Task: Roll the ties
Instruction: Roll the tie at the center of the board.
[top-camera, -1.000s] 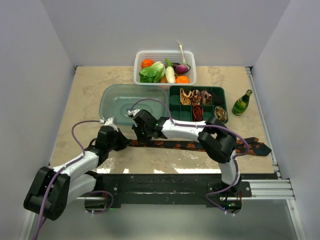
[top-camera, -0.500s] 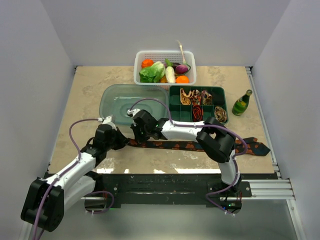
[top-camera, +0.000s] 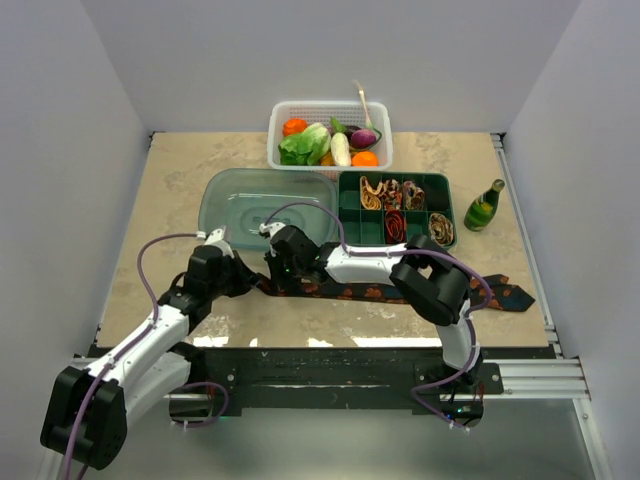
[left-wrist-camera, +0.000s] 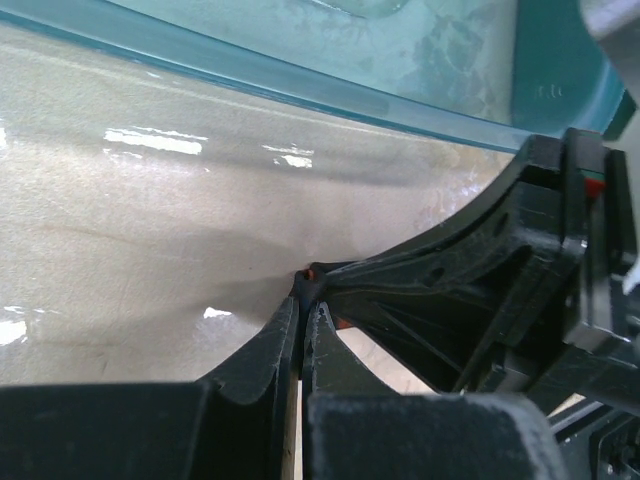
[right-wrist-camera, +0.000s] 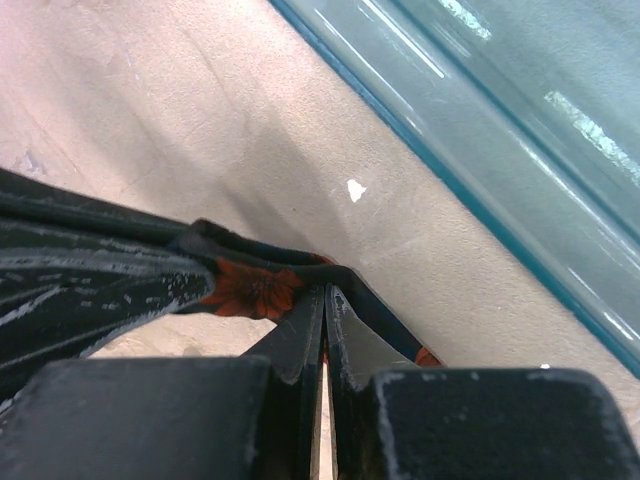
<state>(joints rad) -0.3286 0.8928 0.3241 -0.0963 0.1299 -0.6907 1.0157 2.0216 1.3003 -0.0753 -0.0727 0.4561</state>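
Two grippers, one tie: the black tie (top-camera: 505, 296) lies flat across the lower middle of the overhead view. Its wide pointed end is at lower right and its narrow end at centre left, where both grippers meet.
Right gripper (right-wrist-camera: 325, 300): jaws pressed together, pinching the folded-over narrow end of the black tie.
Left gripper (left-wrist-camera: 302, 300): jaws pressed together just beside the right gripper. A fleck of orange shows at their tips, but whether cloth lies between them cannot be told.
Step in hand (judged): starting the first turn of the roll at the narrow end.
Doing it well (judged): keep the first fold tight and square to the band so the coil does not cone. Let slack feed in from the free length rather than dragging the whole tie over the smooth top.
Tie cloth: soft and thin, matte black with orange-red flower motifs, creasing sharply at the fold.
Rolled ties (top-camera: 385, 192): tan and red spirals set in compartments of the green tray (top-camera: 358, 226), right of centre.
Teal lid (top-camera: 265, 205): clear glossy plastic with a rounded rim, just above the grippers.
Table (top-camera: 170, 190): beige, stone-patterned, with patches of glare.
Outer things: white slotted basket (top-camera: 275, 125) of vegetables at top centre; green bottle (top-camera: 484, 207) at right.
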